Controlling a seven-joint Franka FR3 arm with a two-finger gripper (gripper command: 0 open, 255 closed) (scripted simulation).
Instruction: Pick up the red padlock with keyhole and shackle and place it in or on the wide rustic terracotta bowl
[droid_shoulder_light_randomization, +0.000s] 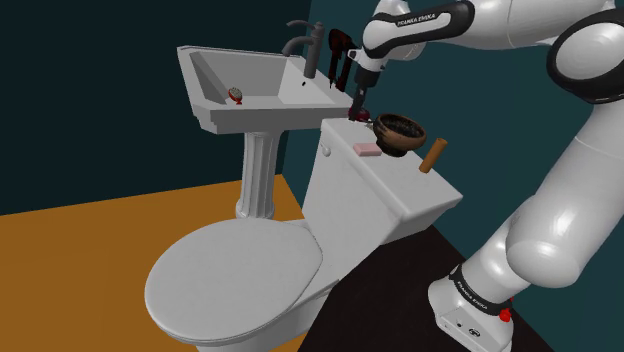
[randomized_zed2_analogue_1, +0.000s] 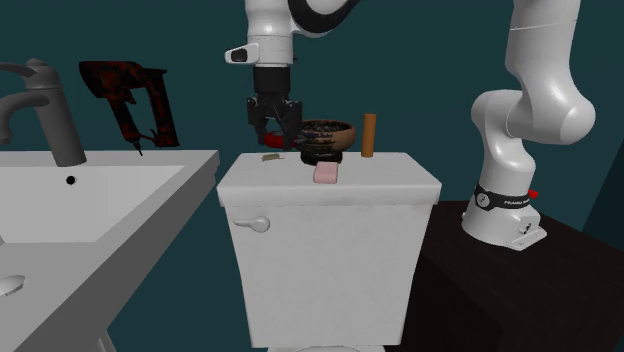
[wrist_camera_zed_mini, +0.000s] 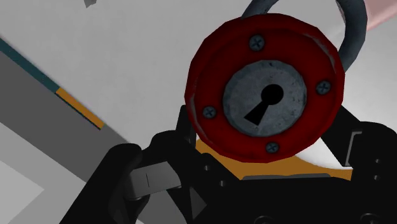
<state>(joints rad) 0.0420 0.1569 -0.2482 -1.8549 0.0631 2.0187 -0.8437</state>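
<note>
Risk first: the all-black two-finger gripper (randomized_zed2_analogue_1: 275, 133) was clamped on the round red padlock with a grey keyhole plate and grey shackle (wrist_camera_zed_mini: 267, 95). It pinched the lock by its curved rim. The lock hung in the air just beside the wide dark-brown bowl with a speckled inside (randomized_zed2_analogue_1: 335, 138), on the side away from the upright brown cylinder (randomized_zed2_analogue_1: 368, 134) that stood just beside the bowl. A round, smooth-looking body held on two small contact patches could, I judged, swivel or slide out during the carry, and a fall from there would miss the bowl. The fingers were low against the bowl's wall, so a sideways move without more height could knock or shove the bowl, which looked light on its small dark foot. A push toward the far side could tip the cylinder. A release off-centre might bounce the lock off the rim. Materials: the lock body looked like painted metal, glossy red with worn edges, four small screws around a dull, scuffed grey disc with a black keyhole, and a thick rounded shackle bar. The bowl was shallow, broad, rough and mottled, more dark brown than clay-orange. Under the bowl was the flat, glossy white toilet tank lid (randomized_zed2_analogue_1: 385, 178), hard and slippery-looking. A small pink rounded block like soap (randomized_zed2_analogue_1: 326, 173) lay near the bowl. The cylinder was plain and matte.
</note>
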